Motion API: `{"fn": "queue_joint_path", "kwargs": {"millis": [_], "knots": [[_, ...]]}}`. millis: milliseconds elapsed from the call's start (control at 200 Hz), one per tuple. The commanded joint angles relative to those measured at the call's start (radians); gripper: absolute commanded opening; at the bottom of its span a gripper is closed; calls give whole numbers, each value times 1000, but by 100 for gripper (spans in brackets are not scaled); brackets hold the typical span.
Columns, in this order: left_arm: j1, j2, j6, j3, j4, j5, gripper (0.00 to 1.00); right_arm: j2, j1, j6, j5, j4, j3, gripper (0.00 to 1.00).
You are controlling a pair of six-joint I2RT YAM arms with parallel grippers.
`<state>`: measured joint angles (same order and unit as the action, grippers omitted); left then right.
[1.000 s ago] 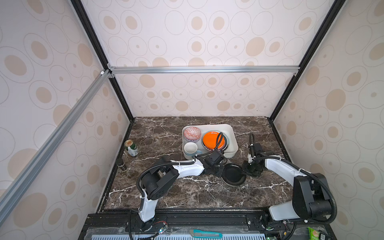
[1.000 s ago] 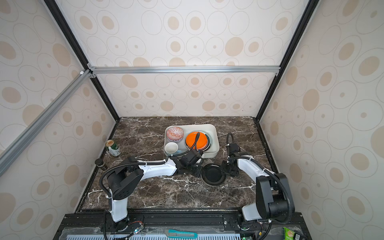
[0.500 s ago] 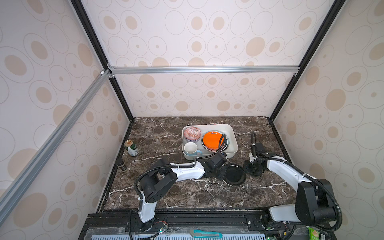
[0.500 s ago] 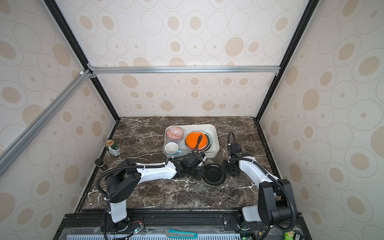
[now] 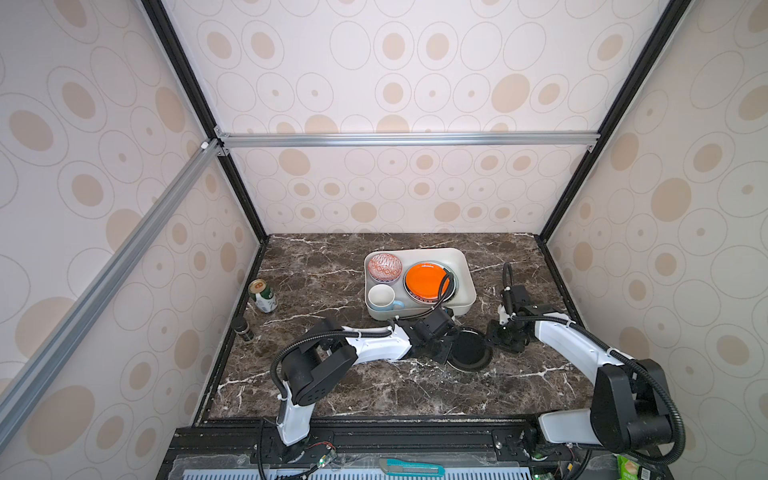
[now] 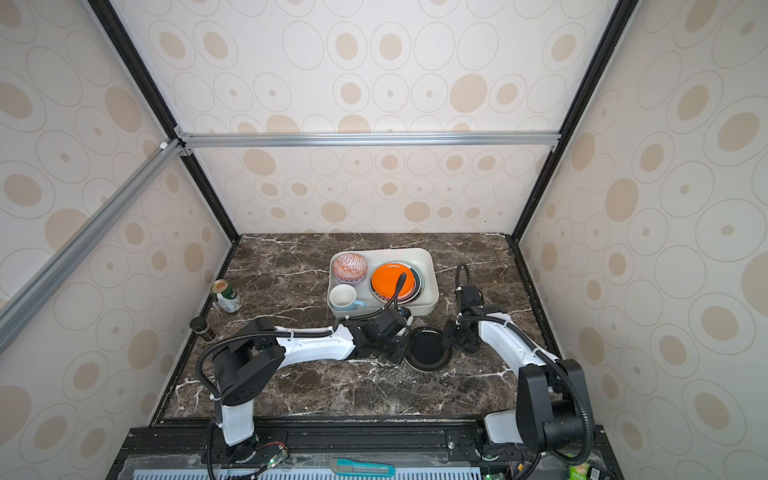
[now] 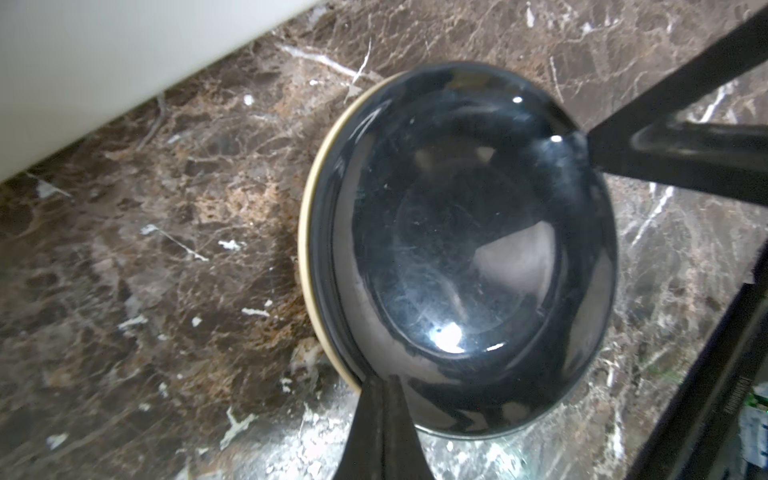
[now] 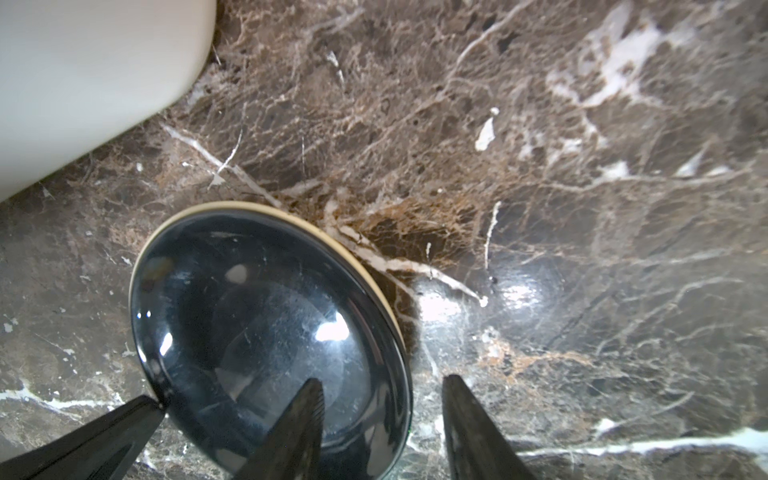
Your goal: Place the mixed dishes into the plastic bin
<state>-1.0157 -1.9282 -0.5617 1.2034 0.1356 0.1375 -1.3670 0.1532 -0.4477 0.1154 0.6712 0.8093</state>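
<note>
At the left end effector, the fingers are seen pressed together. Their joined tip is laid on the rim of the dark plate; whether the rim is pinched between them cannot be told.

At the right end effector, the fingers are spread astride the opposite rim. One finger is seen over the plate's glossy inside, the other over bare counter. Contact cannot be confirmed.

The dark plate is noted as glossy black with a pale cream edge. In both top views it is found just below centre frame, on the counter, between the two end effectors. It is just beside the plastic bin and outside it. Whether it lies flat or tipped cannot be determined.

The plastic bin is located at centre frame. Inside it:
- The red-white patterned bowl is recorded in the upper left corner.
- The light-blue mug is recorded in the lower left corner.
- The orange plate is recorded on top of a stack of plates in the right half.

The left arm's black cable is seen crossing in front of the orange plate. The green drink can and small dark jar are noted at the counter's left edge, well apart from the bin.
</note>
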Motion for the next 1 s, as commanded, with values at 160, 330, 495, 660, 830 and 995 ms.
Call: {"fn": "queue_joint_path", "kwargs": {"millis": [160,330,495,660,830,995], "knots": [[-5,-54,9,58,15,14,0,-20,0,11,-11,3,0,49],[-4,-64,11,74,18,18,0,-14,-5,13,-5,0,-5,48],[-5,-82,10,82,15,24,0,-15,-17,20,14,-12,-18,41],[-5,-99,8,88,8,32,0,-9,-37,25,50,-25,-35,26],[-4,-104,9,100,15,33,0,19,-56,40,46,5,-30,11],[-4,-52,11,94,33,7,0,66,-69,52,38,48,-15,1]]}}
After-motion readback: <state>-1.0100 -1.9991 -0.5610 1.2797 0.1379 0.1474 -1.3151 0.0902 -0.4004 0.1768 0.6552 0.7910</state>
